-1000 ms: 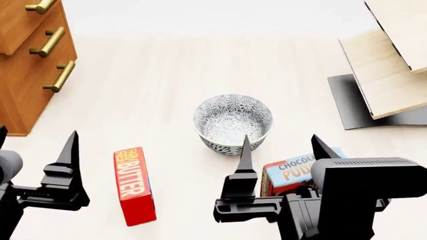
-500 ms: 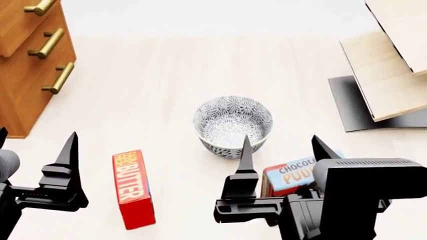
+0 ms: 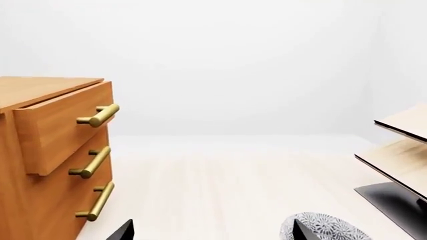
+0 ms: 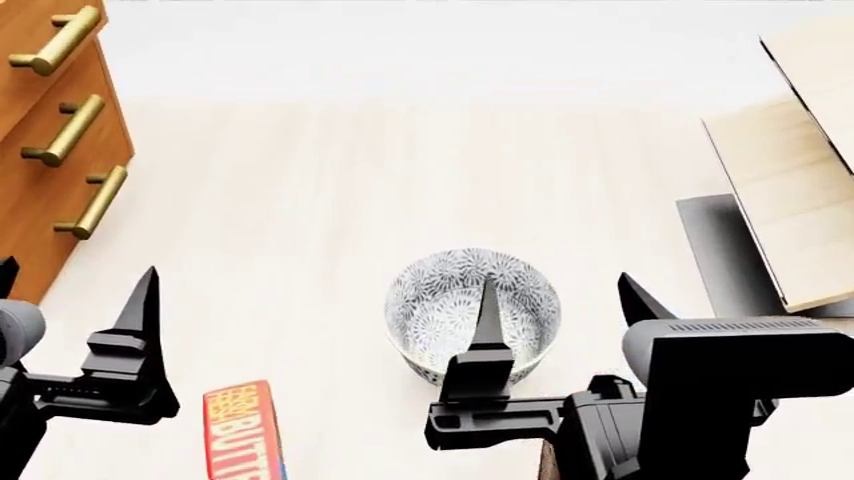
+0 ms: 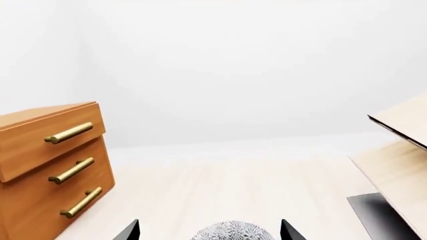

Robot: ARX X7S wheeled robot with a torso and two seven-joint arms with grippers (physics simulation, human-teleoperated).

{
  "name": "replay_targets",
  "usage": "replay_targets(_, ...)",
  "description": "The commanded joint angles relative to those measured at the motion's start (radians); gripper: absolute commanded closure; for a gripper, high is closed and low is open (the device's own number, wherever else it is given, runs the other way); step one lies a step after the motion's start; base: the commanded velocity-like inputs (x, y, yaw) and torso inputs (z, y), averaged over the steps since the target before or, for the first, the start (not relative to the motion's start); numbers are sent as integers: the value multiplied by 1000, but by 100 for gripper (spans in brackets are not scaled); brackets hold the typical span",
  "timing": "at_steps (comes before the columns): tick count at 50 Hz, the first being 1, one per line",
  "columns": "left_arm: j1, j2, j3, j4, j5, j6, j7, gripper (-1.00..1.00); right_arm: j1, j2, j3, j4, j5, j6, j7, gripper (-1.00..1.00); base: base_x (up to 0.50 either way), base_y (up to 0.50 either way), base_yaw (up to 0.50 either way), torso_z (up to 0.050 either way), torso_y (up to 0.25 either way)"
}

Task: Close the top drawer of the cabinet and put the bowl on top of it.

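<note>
Orange-brown cabinet (image 4: 54,130) stands far left, its top drawer (image 3: 60,127) jutting open. The bowl (image 4: 473,312) sits on the floor beyond the spread, empty right gripper (image 4: 561,310) prongs; left gripper (image 4: 74,310) likewise spread, empty.
</note>
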Motion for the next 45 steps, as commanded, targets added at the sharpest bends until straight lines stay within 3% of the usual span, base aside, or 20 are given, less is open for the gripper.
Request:
replay_targets(1, -21, -2, -12, 9, -18, -24, -14, -100, 10, 5, 10, -17, 25, 19, 16, -100, 348, 31, 0, 0, 0)
replay_targets(22, -32, -4, -34, 2, -53, -41, -20, -100, 52, 6, 27, -61, 87, 86, 74, -100, 353, 30, 0, 0, 0)
replay_targets(45, -23, -21, 1, -11, -58, -24, -23, -100, 35, 18, 34, -59, 95, 55, 81, -100, 357, 29, 0, 0, 1)
